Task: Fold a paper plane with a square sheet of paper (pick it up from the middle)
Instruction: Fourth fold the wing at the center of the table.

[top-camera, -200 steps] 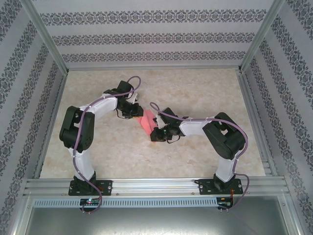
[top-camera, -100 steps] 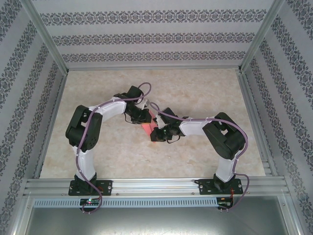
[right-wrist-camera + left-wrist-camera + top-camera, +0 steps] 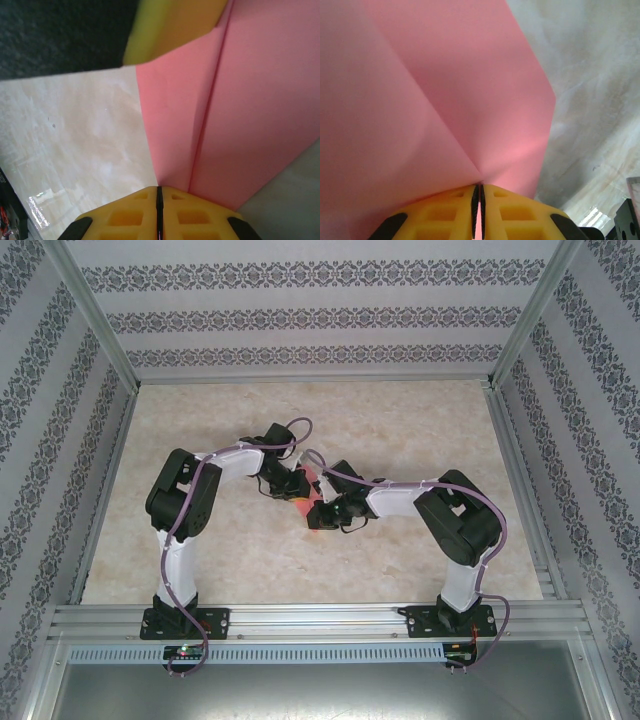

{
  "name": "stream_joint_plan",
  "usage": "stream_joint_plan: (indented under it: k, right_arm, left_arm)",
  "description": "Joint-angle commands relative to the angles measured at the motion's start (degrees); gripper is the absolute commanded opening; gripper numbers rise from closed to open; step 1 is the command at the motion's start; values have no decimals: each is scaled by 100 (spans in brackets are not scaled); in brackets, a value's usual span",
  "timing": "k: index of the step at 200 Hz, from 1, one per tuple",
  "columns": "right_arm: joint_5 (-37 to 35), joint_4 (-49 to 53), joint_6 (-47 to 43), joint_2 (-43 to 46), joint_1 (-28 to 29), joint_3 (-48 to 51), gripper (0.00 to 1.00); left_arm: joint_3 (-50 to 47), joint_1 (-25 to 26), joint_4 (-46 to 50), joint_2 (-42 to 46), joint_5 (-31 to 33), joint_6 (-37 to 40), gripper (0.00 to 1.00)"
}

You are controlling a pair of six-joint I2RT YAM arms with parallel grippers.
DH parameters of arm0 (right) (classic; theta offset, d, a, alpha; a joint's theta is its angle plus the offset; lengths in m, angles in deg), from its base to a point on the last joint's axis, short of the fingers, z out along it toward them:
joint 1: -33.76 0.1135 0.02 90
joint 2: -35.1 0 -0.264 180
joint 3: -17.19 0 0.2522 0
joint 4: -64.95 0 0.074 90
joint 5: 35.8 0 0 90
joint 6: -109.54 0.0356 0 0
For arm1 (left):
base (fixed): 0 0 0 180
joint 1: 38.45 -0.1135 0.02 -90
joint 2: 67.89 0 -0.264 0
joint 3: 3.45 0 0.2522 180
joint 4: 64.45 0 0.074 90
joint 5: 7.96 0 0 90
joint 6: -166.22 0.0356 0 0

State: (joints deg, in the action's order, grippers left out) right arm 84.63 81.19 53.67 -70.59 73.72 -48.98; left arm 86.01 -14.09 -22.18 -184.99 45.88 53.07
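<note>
The salmon-pink sheet of paper (image 3: 304,504) is folded and creased, and sits at mid-table between my two grippers. In the left wrist view the paper (image 3: 435,90) spreads wide with diagonal creases, and my left gripper (image 3: 478,186) is shut on its near edge, pink showing in the slit. My right gripper (image 3: 159,189) is shut at the paper's corner, where a long straight fold (image 3: 210,100) runs away from it. Both yellow fingers (image 3: 170,25) of the left gripper pinch the paper. From above, the left gripper (image 3: 297,486) and right gripper (image 3: 320,510) nearly touch.
The marble-patterned tabletop (image 3: 400,430) lies open all round the arms. Aluminium frame rails (image 3: 310,620) run along the near edge, and patterned walls (image 3: 300,320) close the back and sides. Purple cables (image 3: 300,430) loop over both wrists.
My left arm has swung right and nearer, bringing its gripper up against the right one, and its jaws have closed on the paper. Less of the pink strip shows from above. The right arm stayed still.
</note>
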Motion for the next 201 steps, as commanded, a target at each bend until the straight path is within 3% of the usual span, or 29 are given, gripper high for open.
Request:
stream_joint_plan:
  k: [1,49,86,114,201]
  right_arm:
    - [-334,590,-42,-207,127,230,10]
    - [-104,279,166,-30,132,353,10]
    - [214,-822,768,198,2,600,10]
    - [284,-1006,908,162,-22,479,10]
    - [100,-102,497,-24,53,268,10]
  left_arm:
    - [-107,-27,-176,-181,171,62,15]
    - [-145,-131,-198,-326,257,169,15]
    - [-183,-171,-184,-409,241,231,15]
    - [-178,-168,-157,-454,241,268,15]
    - [-126,-232,-83,-532,241,355,15]
